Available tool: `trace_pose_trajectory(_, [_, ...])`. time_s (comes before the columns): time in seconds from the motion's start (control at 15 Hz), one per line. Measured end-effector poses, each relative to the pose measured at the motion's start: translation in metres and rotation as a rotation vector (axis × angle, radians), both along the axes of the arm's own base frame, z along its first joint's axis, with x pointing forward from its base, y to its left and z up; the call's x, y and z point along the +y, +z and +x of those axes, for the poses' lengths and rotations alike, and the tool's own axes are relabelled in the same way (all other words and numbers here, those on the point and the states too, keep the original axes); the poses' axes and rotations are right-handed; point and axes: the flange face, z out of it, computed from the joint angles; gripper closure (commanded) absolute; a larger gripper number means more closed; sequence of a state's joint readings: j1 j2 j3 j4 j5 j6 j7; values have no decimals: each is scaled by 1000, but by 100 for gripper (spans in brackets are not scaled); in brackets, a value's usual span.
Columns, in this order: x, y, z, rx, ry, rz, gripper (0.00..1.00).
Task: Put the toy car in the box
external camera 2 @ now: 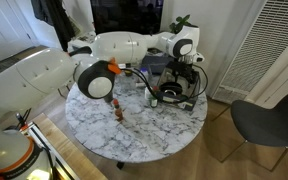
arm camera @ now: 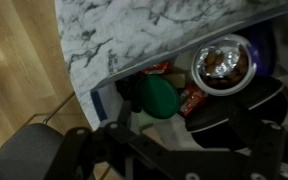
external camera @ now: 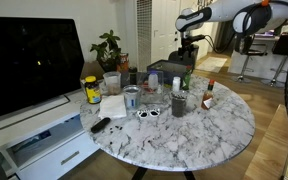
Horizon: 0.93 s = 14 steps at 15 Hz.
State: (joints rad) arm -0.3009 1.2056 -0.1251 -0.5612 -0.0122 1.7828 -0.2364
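Since the gripper (external camera: 188,47) hangs over the box (external camera: 162,68) at the far rim of the marble table (external camera: 204,125) in an exterior view, with bottles and cups (external camera: 174,92) crowded near it, a careless drop or sideways swing could knock one over. The jaws are spread wide, and the toy car does not sit between them. In an exterior view filled by the arm (external camera 2: 114,50), the tool is just above the box, which stands at the table's rim. Whether it rests fully on the marble is unclear, so a shove from the tool could tip or shift it. In the wrist view the tool is only a dark blur along the bottom. Beneath it the box holds a green round item (arm camera: 159,96) and a bowl (arm camera: 222,65), with red pieces (arm camera: 190,97) between them. One of those may be the toy car, but that is a guess; if so, it lies inside the box, right under the tool. If you carry it later, letting go from too high could bounce it off the contents and out.
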Motion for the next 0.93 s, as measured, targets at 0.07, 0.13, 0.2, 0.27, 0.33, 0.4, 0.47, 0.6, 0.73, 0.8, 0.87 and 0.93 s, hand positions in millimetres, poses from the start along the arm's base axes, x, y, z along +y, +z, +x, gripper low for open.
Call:
trace_pose_trajectory(0.07, [5,9,-2,15,-3,30,0])
trace_pose_trajectory(0.13, [10,17,-4,28,-6,58,0])
trace_pose_trajectory(0.2, [14,25,-5,37,-8,82,0])
trace_pose_trajectory(0.27, [18,31,-6,42,-9,104,0])
trace_pose_trajectory(0.33, [23,38,-6,39,-9,124,0])
trace_pose_trajectory(0.4, [27,43,-5,29,-10,144,0])
trace_pose_trajectory(0.47, [32,49,-3,17,-15,164,0])
trace_pose_trajectory(0.6, [41,60,0,-9,-39,197,0])
trace_pose_trajectory(0.73, [46,70,3,-37,-74,196,0])
trace_pose_trajectory(0.8, [49,74,5,-51,-73,189,0])
trace_pose_trajectory(0.87, [51,76,6,-55,-69,186,0])
trace_pose_trajectory(0.93, [53,77,7,-55,-66,185,0])
